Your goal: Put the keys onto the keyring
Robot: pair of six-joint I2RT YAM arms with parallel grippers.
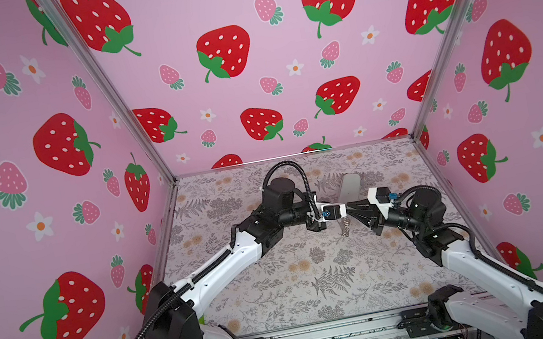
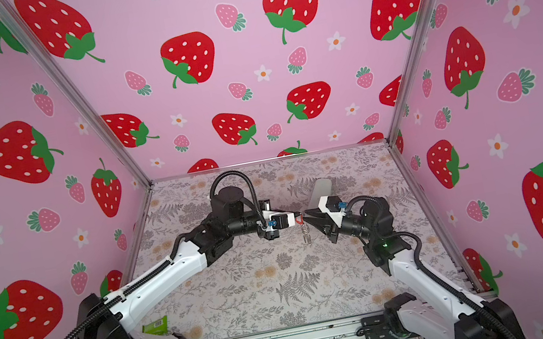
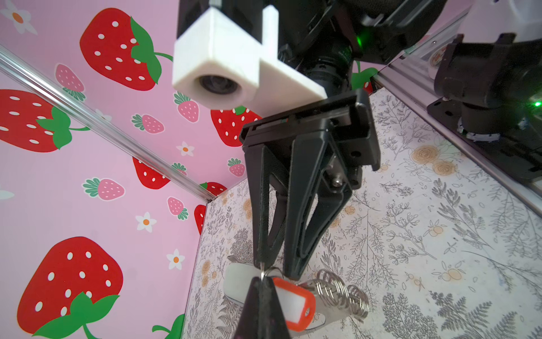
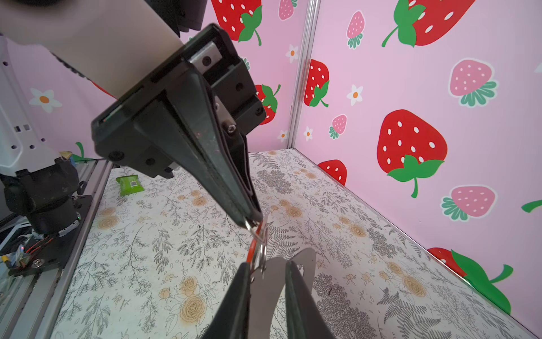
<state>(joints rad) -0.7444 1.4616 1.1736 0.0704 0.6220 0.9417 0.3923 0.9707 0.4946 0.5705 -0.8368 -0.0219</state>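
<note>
Above the table (image 1: 302, 285), keys (image 3: 293, 302) hang pinched in shut left jaws, right jaws ajar.

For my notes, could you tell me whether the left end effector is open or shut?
Shut: the left end effector pinches a thin metal ring beside the red key tag.

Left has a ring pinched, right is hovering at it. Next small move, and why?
Probably close the right gripper on the ring that seems to hang between its jaws. The left gripper is shut on the top ring, key tag and ring chain dangling above the table. The right jaws stand apart, gripping nothing, so threading can't start.
</note>
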